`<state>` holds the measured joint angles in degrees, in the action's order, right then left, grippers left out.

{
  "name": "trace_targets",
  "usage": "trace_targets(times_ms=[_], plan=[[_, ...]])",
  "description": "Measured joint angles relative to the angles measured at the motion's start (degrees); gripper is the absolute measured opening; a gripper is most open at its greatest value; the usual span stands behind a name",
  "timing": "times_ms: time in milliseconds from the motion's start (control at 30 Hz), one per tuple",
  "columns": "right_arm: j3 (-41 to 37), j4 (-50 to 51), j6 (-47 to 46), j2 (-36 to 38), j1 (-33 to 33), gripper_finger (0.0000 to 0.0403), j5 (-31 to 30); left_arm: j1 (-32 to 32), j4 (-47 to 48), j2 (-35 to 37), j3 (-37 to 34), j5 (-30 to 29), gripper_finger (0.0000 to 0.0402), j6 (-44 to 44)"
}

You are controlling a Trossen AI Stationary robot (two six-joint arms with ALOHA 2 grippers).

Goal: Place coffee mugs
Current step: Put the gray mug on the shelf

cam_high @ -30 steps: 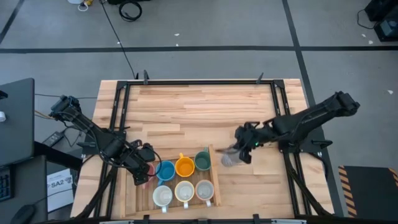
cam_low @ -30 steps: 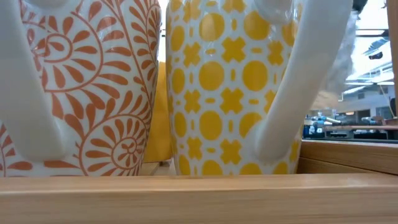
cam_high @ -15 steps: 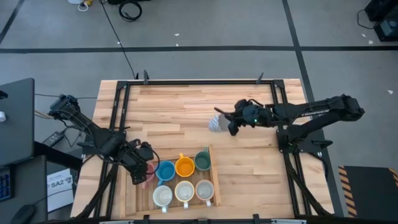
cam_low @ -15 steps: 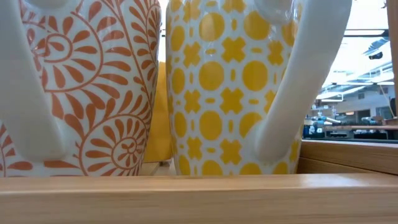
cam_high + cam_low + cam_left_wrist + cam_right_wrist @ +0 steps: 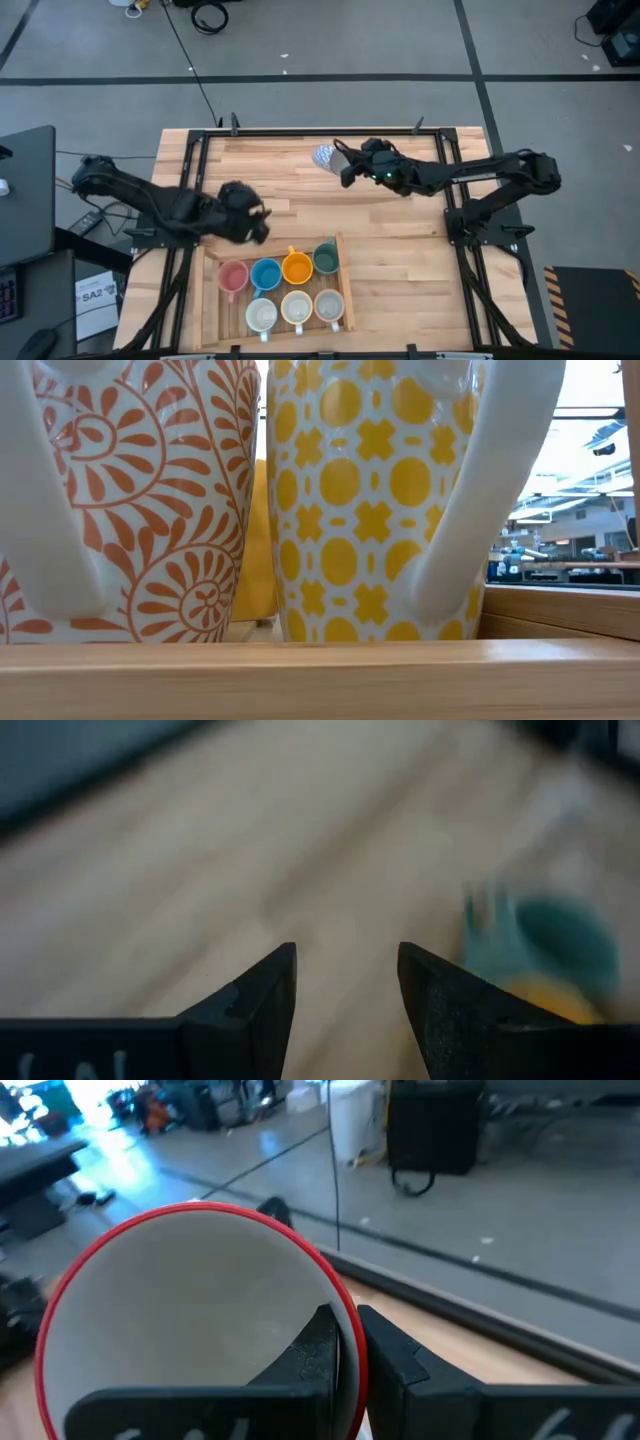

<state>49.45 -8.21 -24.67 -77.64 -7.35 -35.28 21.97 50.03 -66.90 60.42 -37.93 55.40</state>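
Right gripper [image 5: 340,168] pinched tight on the rim of the red-rimmed white mug [image 5: 324,156], up near the table's far edge, tray [image 5: 345,290] well behind it. Best swung back slow and lowered level into a free spot. Left gripper [image 5: 257,225] part open, holding nothing, green mug [image 5: 326,258] just ahead.

Tray mugs — pink [image 5: 232,277], blue [image 5: 265,274], orange [image 5: 296,268], dark green [image 5: 326,259].
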Motion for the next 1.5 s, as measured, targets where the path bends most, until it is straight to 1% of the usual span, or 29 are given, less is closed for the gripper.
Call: trace_targets(times_ms=[100, 200, 333, 433, 500, 600, 667, 733, 833, 900, 1033, 1133, 1233, 1333, 1400, 1500], plan=[[0.00, -5.67, 1.19, -2.76, -0.87, 0.0034, -1.57, -5.27, -8.49, -0.21, 0.00, -4.73, 0.0183, -3.87], [0.00, -10.26, 1.51, -5.01, -1.38, 0.0034, -2.39, -10.38, -19.60, -0.21, 0.00, -5.83, 0.0183, -9.45], [0.00, -14.03, 2.20, -7.26, -1.49, 0.0034, -2.62, -16.21, -34.12, -0.87, 0.00, -2.70, 0.0183, -18.48], [0.84, -14.04, 2.21, -8.34, -1.35, 0.0034, -2.63, -19.32, -41.89, -2.04, 0.00, 0.30, 0.0183, -24.09], [1.47, -13.64, 2.23, -8.62, -1.09, 0.0034, -2.63, -20.84, -45.50, -3.28, 0.02, 1.42, 0.0183, -26.31], [2.86, -14.11, 2.23, -8.92, -0.45, 0.0034, -2.27, -22.41, -47.54, -5.73, 0.00, 2.86, 0.0183, -27.89], [3.95, -11.67, 2.36, -8.91, 0.08, 0.0034, -2.21, -23.14, -47.10, -7.27, 0.00, 3.11, 0.0183, -27.83], [5.30, -6.89, 2.34, -8.88, 0.41, 0.0034, -1.91, -23.54, -46.50, -8.71, -0.02, 3.35, 0.0183, -27.61], [7.51, 2.90, 0.89, -8.72, 0.55, 0.0034, -0.86, -23.60, -46.63, -10.20, -0.02, 3.37, 0.0183, -27.61], [9.20, 10.53, -1.62, -8.54, 0.27, 0.0034, 1.40, -23.57, -46.88, -10.93, -0.01, 3.76, 0.0183, -27.58], [11.34, 24.53, -7.55, -8.51, -1.26, 0.0034, 8.05, -23.57, -46.84, -11.49, 0.01, 5.53, 0.0183, -27.58], [11.32, 31.13, -11.07, -8.51, -2.50, 0.0034, 13.17, -23.57, -46.55, -11.62, 0.00, 5.68, 0.0183, -27.56], [11.32, 36.11, -13.19, -9.01, -3.02, 0.0034, 15.65, -23.57, -46.46, -11.62, 0.00, 5.66, 0.0183, -27.58], [11.30, 38.05, -14.19, -10.69, -3.02, 0.0034, 16.31, -23.57, -46.44, -11.62, 0.00, 5.69, 0.0183, -27.58], [11.30, 36.09, -14.20, -12.19, -3.06, 0.0034, 17.41, -23.57, -46.34, -11.62, 0.00, 5.69, 0.0183, -27.57], [11.26, 29.84, -12.95, -14.83, -3.24, 0.0034, 19.58, -23.57, -46.17, -11.62, 0.00, 5.53, 0.0183, -27.58]])
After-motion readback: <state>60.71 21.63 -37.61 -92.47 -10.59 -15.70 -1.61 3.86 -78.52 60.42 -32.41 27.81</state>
